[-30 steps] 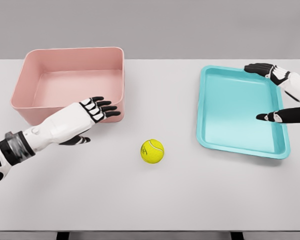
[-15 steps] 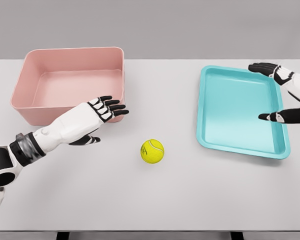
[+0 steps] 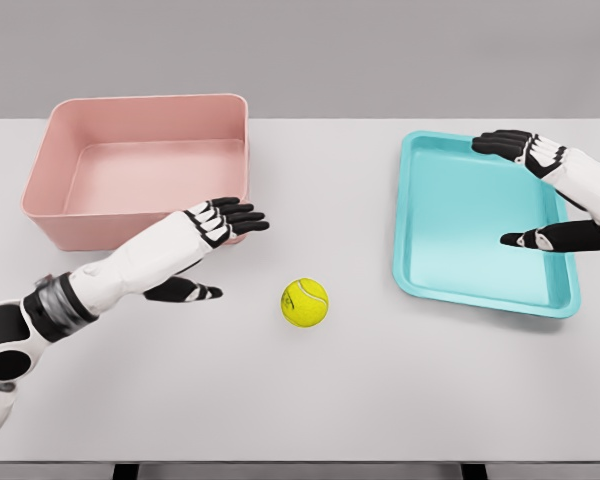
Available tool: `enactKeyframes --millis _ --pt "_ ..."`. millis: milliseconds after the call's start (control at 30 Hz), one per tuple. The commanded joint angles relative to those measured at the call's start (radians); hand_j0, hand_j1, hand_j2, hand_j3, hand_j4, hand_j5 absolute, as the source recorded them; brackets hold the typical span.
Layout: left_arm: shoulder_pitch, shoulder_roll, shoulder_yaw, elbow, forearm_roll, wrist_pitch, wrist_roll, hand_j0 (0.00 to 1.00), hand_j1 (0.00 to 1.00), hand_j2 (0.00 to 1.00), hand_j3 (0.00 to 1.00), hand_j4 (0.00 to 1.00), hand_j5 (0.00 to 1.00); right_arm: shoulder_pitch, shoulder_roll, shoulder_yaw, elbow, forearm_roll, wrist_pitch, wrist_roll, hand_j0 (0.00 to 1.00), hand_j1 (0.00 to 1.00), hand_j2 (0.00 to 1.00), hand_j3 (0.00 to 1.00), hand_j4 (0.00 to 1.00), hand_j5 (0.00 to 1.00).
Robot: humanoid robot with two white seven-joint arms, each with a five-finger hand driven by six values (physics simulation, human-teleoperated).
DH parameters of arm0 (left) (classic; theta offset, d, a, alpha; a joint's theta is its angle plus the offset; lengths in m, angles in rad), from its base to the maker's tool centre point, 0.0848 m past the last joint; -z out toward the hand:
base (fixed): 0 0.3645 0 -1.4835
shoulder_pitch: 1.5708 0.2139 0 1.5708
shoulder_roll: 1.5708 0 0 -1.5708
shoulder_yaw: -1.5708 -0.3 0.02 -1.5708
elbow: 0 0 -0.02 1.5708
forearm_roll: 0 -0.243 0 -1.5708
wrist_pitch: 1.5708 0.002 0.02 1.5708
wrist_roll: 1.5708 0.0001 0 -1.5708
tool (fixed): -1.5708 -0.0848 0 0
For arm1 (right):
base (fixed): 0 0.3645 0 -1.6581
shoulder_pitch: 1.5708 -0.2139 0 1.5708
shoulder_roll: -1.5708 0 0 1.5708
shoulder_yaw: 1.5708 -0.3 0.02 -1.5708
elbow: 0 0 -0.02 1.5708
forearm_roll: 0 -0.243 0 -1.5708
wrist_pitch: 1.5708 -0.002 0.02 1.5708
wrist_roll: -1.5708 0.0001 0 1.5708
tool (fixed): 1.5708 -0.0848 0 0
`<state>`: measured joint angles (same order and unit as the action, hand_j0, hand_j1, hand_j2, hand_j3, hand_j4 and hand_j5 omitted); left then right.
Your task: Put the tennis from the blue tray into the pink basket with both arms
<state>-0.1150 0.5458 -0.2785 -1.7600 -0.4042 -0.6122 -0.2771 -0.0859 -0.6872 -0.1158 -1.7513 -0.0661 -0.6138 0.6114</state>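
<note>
The ball (image 3: 305,302) lies on the bare white worktop (image 3: 310,390), between the basket (image 3: 140,165) and the tray (image 3: 480,222), nearer the front edge than either and touching neither. It is yellow-green with a pale seam showing. The pink basket stands at the back left, open side up. The blue tray lies flat at the right. The left robot hand (image 3: 212,240) reaches in from the lower left, its fingers (image 3: 242,215) stretched out and spread, holding nothing; the fingertips lie over the basket's front right corner, and the thumb (image 3: 185,292) points toward the ball from the left, near it but apart. The ball is to the right of and below this hand. The right robot hand (image 3: 550,195) comes in from the right edge and hangs over the tray's right side, open and holding nothing: its fingers (image 3: 505,145) extend over the tray's back right corner, while the thumb (image 3: 540,238) points left over the tray's floor. The two hands are well apart.
</note>
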Motion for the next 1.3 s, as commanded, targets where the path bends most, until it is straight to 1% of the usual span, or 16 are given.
enactKeyframes --millis 0,33,100,200,267,367,500,733,767,800,833,933,1033,1133,1167,1267 --pt "0.000 0.013 -0.044 -0.004 0.094 0.001 0.001 0.98 0.98 0.98 0.98 0.98 0.98 0.000 -0.003 -0.001 -0.002 -0.009 0.003 -0.001 1.00 1.00 1.00 1.00 1.00 1.00" --pt "-0.002 0.034 -0.077 -0.004 0.122 0.001 0.001 0.98 0.98 0.98 0.98 0.98 0.98 0.002 -0.002 -0.001 -0.002 -0.009 0.003 -0.001 1.00 1.00 1.00 1.00 1.00 1.00" --pt "-0.003 0.057 -0.116 -0.006 0.160 0.001 0.001 0.98 0.98 0.98 0.98 0.98 0.98 0.002 -0.002 -0.002 -0.002 -0.009 0.003 -0.001 1.00 1.00 1.00 1.00 1.00 1.00" --pt "-0.003 0.059 -0.146 -0.006 0.176 0.001 0.001 0.98 0.98 0.98 0.98 0.98 0.98 0.002 -0.003 -0.002 -0.002 -0.008 0.003 -0.001 1.00 1.00 1.00 1.00 1.00 1.00" --pt "-0.006 0.060 -0.185 -0.009 0.212 0.001 0.001 0.98 0.98 0.98 0.98 0.98 0.98 0.003 0.003 -0.002 -0.002 -0.006 0.003 -0.001 1.00 1.00 1.00 1.00 1.00 1.00" --pt "-0.009 0.059 -0.211 -0.009 0.246 0.001 -0.001 0.98 0.98 0.98 0.98 0.98 0.98 0.009 -0.002 -0.001 -0.004 0.012 0.003 -0.001 1.00 1.00 1.00 1.00 1.00 1.00" --pt "-0.012 0.056 -0.249 -0.009 0.255 0.001 -0.002 0.98 0.98 0.98 0.98 0.98 0.98 0.012 -0.002 0.001 -0.004 0.029 0.003 -0.001 1.00 1.00 1.00 1.00 1.00 1.00" --pt "-0.032 0.046 -0.257 -0.009 0.315 0.001 -0.010 0.98 0.98 0.98 0.98 0.98 0.98 0.014 -0.002 0.002 -0.004 0.029 0.003 -0.001 1.00 1.00 1.00 1.00 1.00 1.00" --pt "-0.054 0.046 -0.266 -0.009 0.317 0.001 -0.010 0.98 0.98 0.98 0.98 0.98 0.98 0.014 -0.002 0.002 -0.004 0.029 0.003 -0.001 1.00 1.00 1.00 1.00 1.00 1.00" --pt "-0.074 0.046 -0.300 -0.009 0.331 0.001 -0.010 0.98 0.98 0.98 0.98 0.98 0.98 0.014 -0.002 0.002 -0.004 0.029 0.003 -0.001 1.00 1.00 1.00 1.00 1.00 1.00" --pt "-0.080 0.048 -0.315 -0.006 0.352 0.001 -0.010 0.98 0.98 0.98 0.98 0.98 0.98 0.012 -0.002 0.001 -0.004 0.029 0.003 -0.001 1.00 1.00 1.00 1.00 1.00 1.00" --pt "-0.092 0.048 -0.332 -0.006 0.354 0.001 -0.010 0.99 0.99 0.99 0.99 0.99 0.99 0.014 -0.017 -0.001 -0.004 0.029 0.003 -0.001 1.00 1.00 1.00 1.00 1.00 1.00" --pt "-0.098 0.048 -0.344 -0.006 0.364 0.078 -0.010 0.99 0.99 0.99 0.99 0.99 0.99 0.011 -0.040 -0.004 -0.004 0.028 0.003 -0.001 1.00 1.00 1.00 1.00 1.00 1.00" --pt "-0.123 0.049 -0.381 -0.004 0.439 0.137 -0.010 0.99 0.99 0.99 0.99 0.99 0.99 0.011 -0.046 -0.004 -0.004 0.028 0.003 -0.001 1.00 1.00 1.00 1.00 1.00 1.00" --pt "-0.133 0.051 -0.390 -0.004 0.447 0.160 -0.010 0.99 0.99 0.99 0.99 0.99 0.99 0.012 -0.048 -0.004 -0.004 0.028 0.003 -0.001 1.00 1.00 1.00 1.00 1.00 1.00" --pt "-0.138 0.051 -0.403 -0.004 0.485 0.226 -0.010 0.99 0.99 0.99 0.99 0.99 0.99 0.012 -0.048 -0.002 -0.004 0.028 0.003 -0.001 1.00 1.00 1.00 1.00 1.00 1.00"
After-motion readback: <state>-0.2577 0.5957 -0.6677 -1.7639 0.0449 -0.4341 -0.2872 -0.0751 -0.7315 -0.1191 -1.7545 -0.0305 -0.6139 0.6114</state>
